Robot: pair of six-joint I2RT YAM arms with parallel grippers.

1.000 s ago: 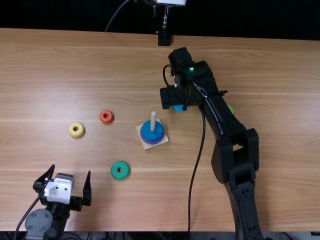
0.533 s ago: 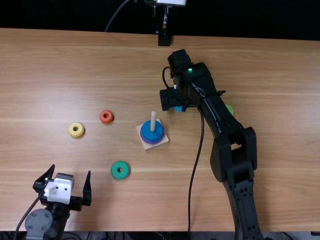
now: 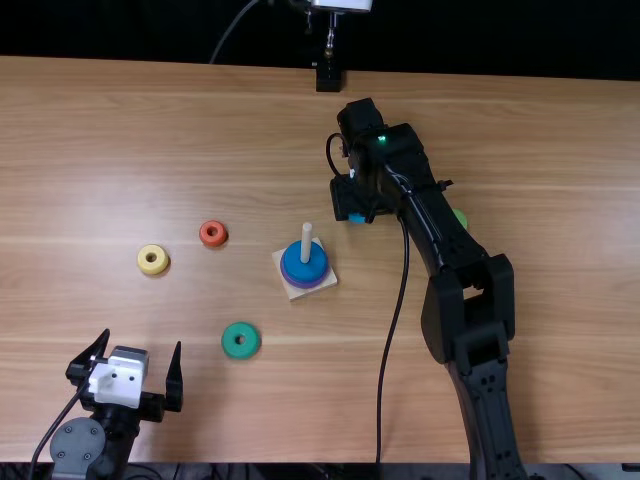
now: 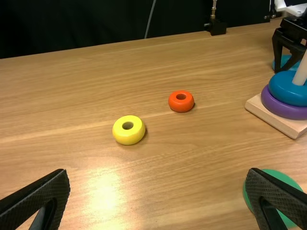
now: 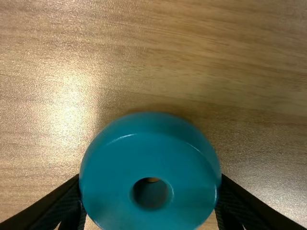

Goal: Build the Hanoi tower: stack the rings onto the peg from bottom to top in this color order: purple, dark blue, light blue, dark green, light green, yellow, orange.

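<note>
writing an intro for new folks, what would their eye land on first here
Probably the light blue ring, close up between the fingers of the right hand in the right wrist view. Next, the pale peg standing near the middle of the top view, with the dark blue ring over the purple one.

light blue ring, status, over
right hand closed on light blue ring, left hand open, dark blue ring atop purple ring on peg, right arm partly hiding light green ring

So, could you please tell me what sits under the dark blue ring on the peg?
The purple ring lies directly under it, on the wooden base; the rings cover the lower part of the peg.
</note>
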